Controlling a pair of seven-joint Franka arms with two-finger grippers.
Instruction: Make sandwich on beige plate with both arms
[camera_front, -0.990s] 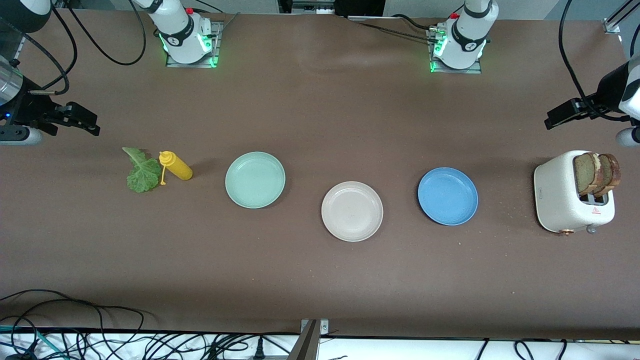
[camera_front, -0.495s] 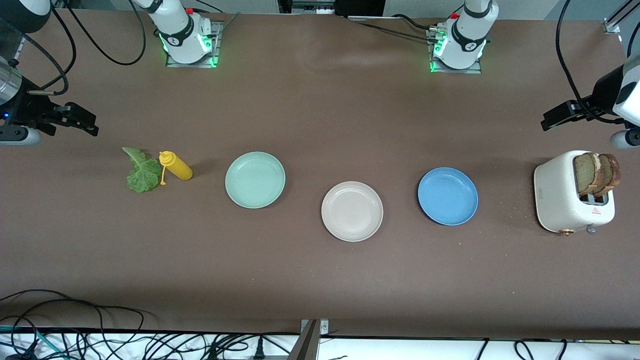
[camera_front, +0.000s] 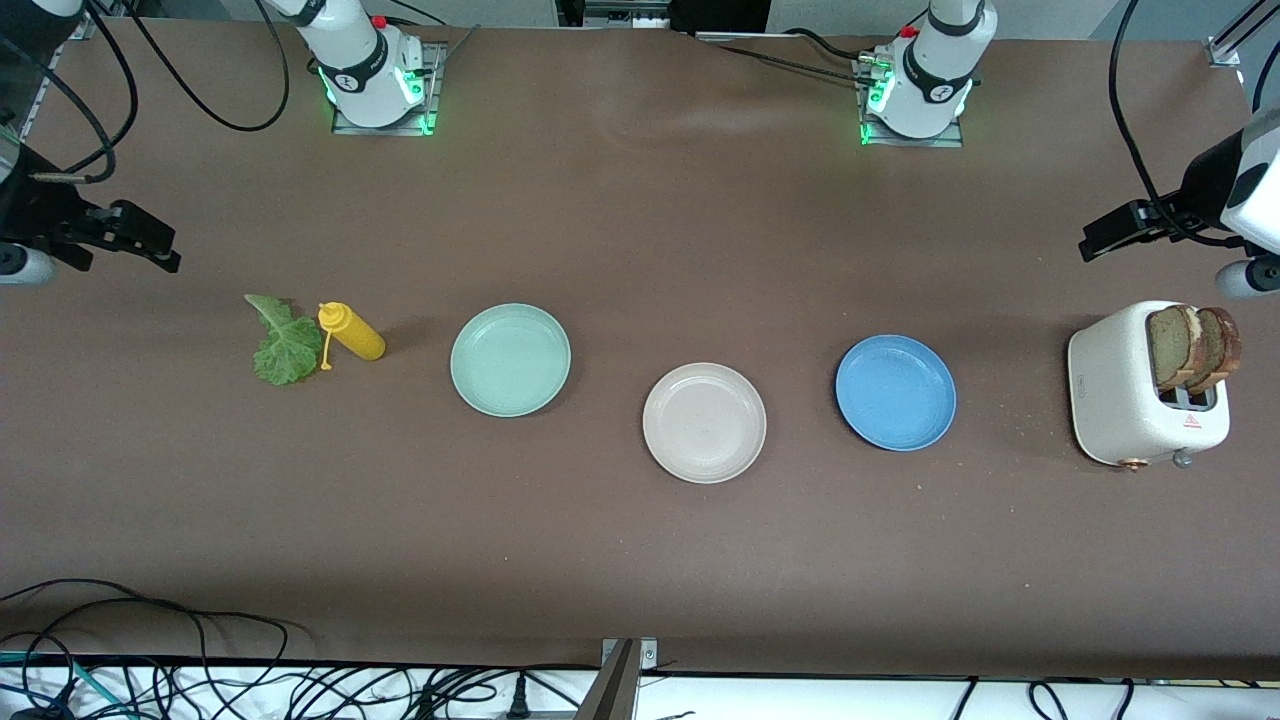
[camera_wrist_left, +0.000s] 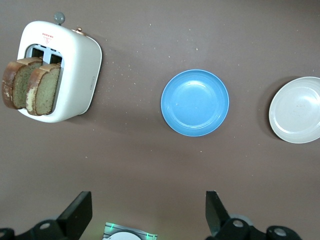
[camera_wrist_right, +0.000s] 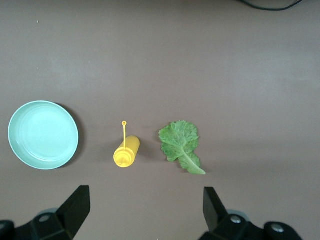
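The beige plate (camera_front: 704, 422) (camera_wrist_left: 296, 110) lies bare at mid-table. Two brown-crusted bread slices (camera_front: 1193, 347) (camera_wrist_left: 30, 89) stand in a white toaster (camera_front: 1128, 400) (camera_wrist_left: 80, 60) at the left arm's end. A ruffled green lettuce leaf (camera_front: 285, 343) (camera_wrist_right: 180, 144) lies flat at the right arm's end. My left gripper (camera_front: 1120, 232) (camera_wrist_left: 148, 210) hangs open and empty over bare table beside the toaster. Over bare table close to the lettuce, my right gripper (camera_front: 135, 238) (camera_wrist_right: 145, 205) is also open, holding nothing.
A yellow squeeze bottle (camera_front: 352, 335) (camera_wrist_right: 126, 152) stands right beside the lettuce. A mint-green plate (camera_front: 510, 359) (camera_wrist_right: 43, 134) and a blue plate (camera_front: 895, 392) (camera_wrist_left: 195, 102) flank the beige one. Cables run along the table edge nearest the front camera.
The right gripper has drifted a little toward its end of the table. The left gripper has shifted only slightly. Nothing on the table has moved.
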